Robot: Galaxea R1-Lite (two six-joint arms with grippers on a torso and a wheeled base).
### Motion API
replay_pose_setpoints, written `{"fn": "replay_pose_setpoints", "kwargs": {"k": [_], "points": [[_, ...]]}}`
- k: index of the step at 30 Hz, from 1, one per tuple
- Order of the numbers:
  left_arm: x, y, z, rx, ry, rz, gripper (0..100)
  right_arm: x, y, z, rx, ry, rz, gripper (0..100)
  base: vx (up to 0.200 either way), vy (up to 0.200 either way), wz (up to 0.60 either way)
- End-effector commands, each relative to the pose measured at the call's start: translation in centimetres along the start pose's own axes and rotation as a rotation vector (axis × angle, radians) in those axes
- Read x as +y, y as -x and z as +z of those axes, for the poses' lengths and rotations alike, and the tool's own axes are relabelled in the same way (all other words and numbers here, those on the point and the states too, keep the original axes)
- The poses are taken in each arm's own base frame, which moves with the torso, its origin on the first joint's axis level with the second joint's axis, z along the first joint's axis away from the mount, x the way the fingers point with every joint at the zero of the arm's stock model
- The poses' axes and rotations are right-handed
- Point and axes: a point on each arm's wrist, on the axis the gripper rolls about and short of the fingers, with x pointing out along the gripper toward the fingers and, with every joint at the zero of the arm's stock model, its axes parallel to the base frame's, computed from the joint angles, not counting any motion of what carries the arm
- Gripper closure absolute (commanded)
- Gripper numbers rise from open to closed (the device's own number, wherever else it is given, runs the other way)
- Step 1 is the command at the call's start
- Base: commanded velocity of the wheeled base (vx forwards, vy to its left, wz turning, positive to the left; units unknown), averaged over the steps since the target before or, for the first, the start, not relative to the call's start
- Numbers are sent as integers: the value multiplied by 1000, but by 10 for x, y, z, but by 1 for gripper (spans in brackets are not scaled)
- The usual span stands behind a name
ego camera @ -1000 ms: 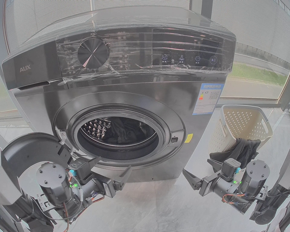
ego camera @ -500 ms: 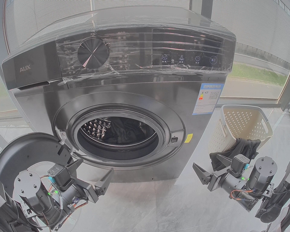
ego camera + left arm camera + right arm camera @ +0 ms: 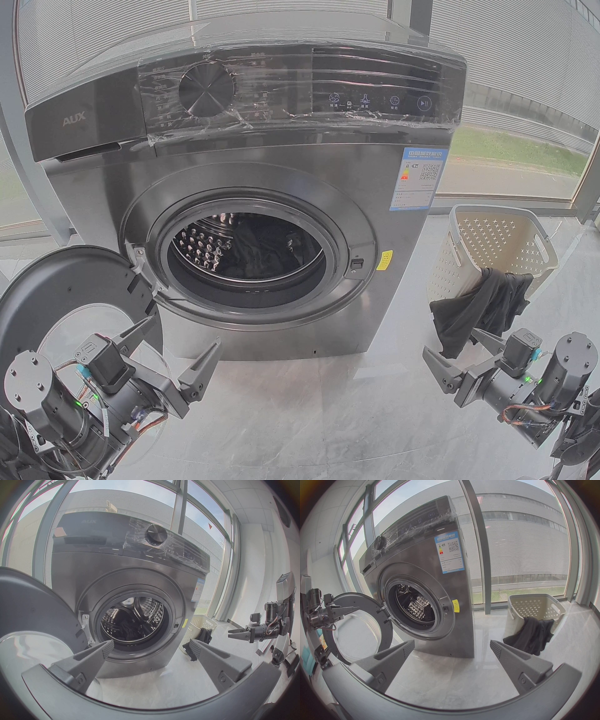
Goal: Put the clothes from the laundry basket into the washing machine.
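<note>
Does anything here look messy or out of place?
Yes: a dark garment hangs over the laundry basket rim down to the floor instead of lying inside. Wrinkled plastic film covers the control panel of the washing machine.

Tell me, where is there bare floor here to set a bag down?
The widest bare patch is the floor before the washing machine, between the left tool and right tool. A narrower strip lies between the machine's side and the laundry basket. It's crowded where the dark garment hangs over the basket's rim, and beside the open door.
</note>
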Motion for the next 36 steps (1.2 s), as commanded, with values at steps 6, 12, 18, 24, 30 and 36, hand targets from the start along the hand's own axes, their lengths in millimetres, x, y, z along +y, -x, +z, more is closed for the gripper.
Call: {"fn": "replay_pose_setpoints", "kwargs": {"k": [6, 12, 18, 24, 30, 36], "points": [[12, 14, 8, -22, 14, 68, 0, -15, 32, 12, -7, -10, -54, 0, -200, 0, 0], [28, 39, 16, -5, 16, 114, 0, -22, 51, 11, 41, -8, -52, 0, -33, 0, 0], [43, 82, 16, 21, 16, 103, 0, -32, 67, 15, 23, -41, -76, 0, 0, 0, 0], [56, 109, 4, 72, 43, 148, 0, -46, 70, 19, -8, -54, -212, 0, 0, 0, 0], [64, 121, 1, 46, 40, 247, 0, -54, 77, 25, -74, -76, -256, 0, 0, 0, 0], [71, 141, -4, -15, 20, 397, 0, -64, 96, 38, -217, -85, -320, 0, 0, 0, 0]]}}
